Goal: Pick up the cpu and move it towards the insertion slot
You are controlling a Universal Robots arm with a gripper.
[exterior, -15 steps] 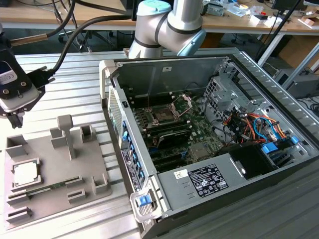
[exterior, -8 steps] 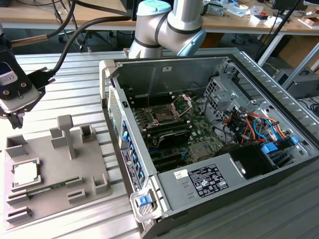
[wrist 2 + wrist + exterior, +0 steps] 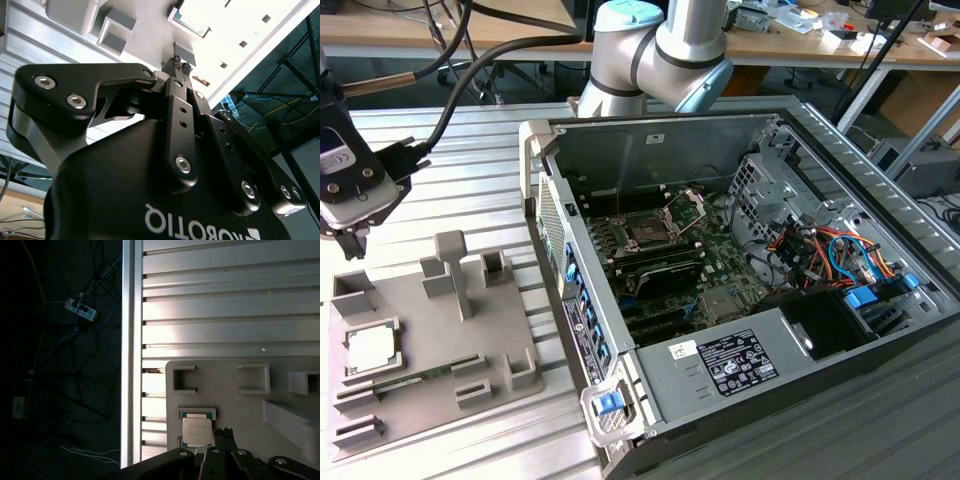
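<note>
The open computer case [image 3: 650,150] lies on the counter [image 3: 470,140]. Inside the case, near its back wall, sits the insertion slot [image 3: 650,232]. On the exterior view's left of the case, just beside it on the counter, lies a holder tray [image 3: 415,300]. The cpu [image 3: 372,348] rests in a tray pocket on the side far from the case, with a memory stick [image 3: 420,378] just beside it. The hand [image 3: 356,248] hangs over the tray's far edge, well apart from the case. The arm's base [image 3: 660,40] stands behind the case.
</note>
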